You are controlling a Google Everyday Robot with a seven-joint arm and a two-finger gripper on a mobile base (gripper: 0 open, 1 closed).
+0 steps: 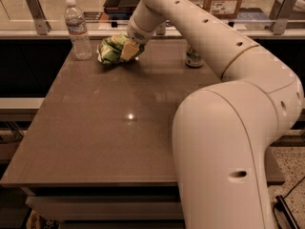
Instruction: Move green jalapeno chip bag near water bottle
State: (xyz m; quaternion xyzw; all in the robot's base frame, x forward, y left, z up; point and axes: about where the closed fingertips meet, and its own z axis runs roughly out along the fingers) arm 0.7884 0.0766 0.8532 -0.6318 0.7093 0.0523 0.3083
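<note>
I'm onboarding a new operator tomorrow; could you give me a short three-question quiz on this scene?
1. True or false: the green jalapeno chip bag lies between the water bottle and the soda can.
2. Multiple choice: the gripper is A) at the chip bag, B) over the can, C) at the bottle.
3. Fill in: the bottle's cap is ____.
Key: 1 true; 2 A; 3 white.

Hand (129, 50) on green jalapeno chip bag (108, 52), hiding right side.
</note>
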